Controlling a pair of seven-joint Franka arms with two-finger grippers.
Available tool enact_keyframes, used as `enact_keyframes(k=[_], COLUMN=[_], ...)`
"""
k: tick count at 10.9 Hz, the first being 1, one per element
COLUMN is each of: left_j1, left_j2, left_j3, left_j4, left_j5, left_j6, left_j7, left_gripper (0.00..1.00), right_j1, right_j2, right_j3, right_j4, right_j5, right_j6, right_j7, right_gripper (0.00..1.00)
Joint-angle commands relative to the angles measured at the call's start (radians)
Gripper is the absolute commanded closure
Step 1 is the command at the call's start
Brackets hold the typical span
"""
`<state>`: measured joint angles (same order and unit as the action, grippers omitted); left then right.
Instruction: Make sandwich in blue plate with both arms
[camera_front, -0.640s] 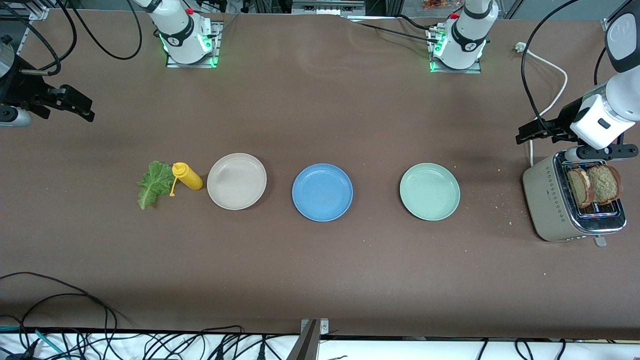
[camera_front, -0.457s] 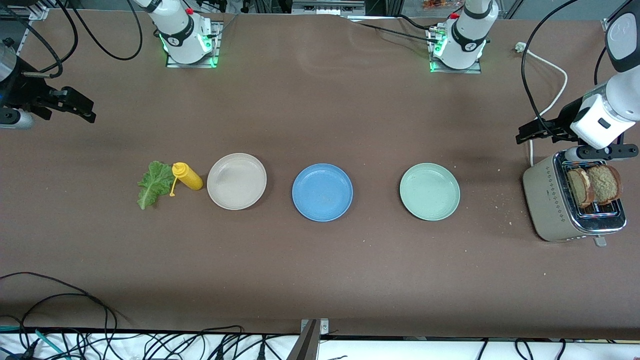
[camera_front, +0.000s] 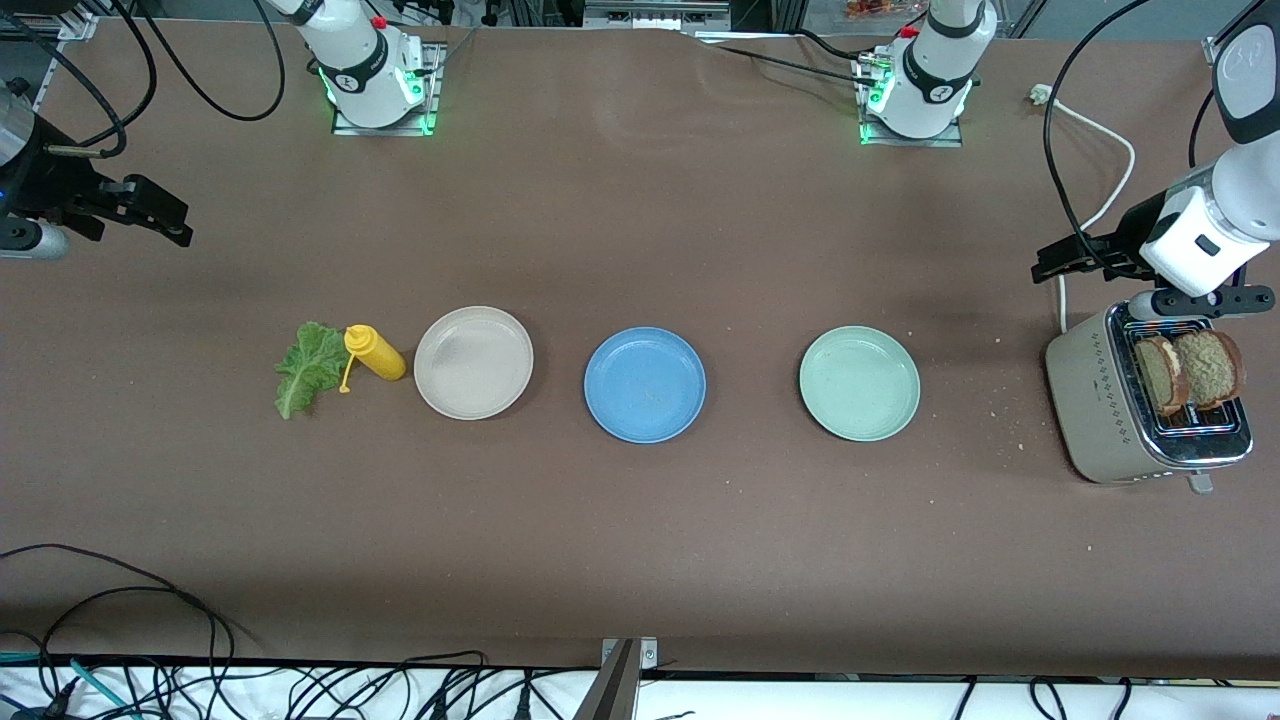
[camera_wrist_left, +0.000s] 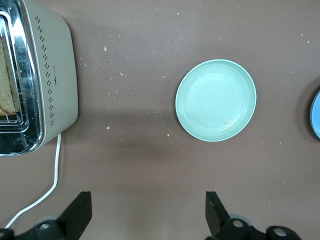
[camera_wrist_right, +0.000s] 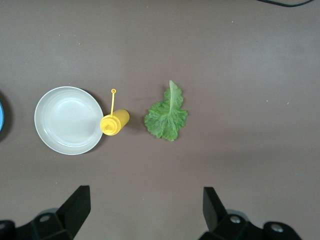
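Observation:
The blue plate lies bare at the table's middle, between a beige plate and a mint-green one. Two brown toast slices stand in the toaster at the left arm's end. A green lettuce leaf lies flat on the table at the right arm's end. My left gripper hangs open and holding nothing over the table next to the toaster, in its wrist view. My right gripper is open and holding nothing over bare table, the lettuce showing ahead of its fingertips.
A yellow squeeze bottle lies between the lettuce and the beige plate. The mint-green plate sits between the blue plate and the toaster. The toaster's white cable runs toward the left arm's base. Crumbs dot the table near the toaster.
Both hands have shifted only very slightly. Nothing on the table has moved, and both grippers stay open.

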<state>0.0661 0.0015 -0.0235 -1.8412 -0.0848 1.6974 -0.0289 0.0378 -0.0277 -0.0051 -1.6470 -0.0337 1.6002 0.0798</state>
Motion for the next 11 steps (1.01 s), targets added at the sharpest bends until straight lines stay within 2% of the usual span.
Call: enact_keyframes(k=[1,11], left_j1=[0.001,0.029], left_j2=[-0.012,-0.012], left_j3=[0.007,0.01], left_j4=[0.007,0.01], left_j5=[0.016,0.016], left_j6=[-0.027,-0.036], left_j7=[0.021,0.023], left_gripper=[0.0,0.0], right_j1=[0.005,0.007], right_j2=[0.003,0.003], right_j3=[-0.001,0.001], right_j4=[0.018,0.019], right_j5=[-0.002,0.003], right_j6=[-0.008,-0.008], right_j7=[0.008,0.008], right_gripper=[0.0,0.0])
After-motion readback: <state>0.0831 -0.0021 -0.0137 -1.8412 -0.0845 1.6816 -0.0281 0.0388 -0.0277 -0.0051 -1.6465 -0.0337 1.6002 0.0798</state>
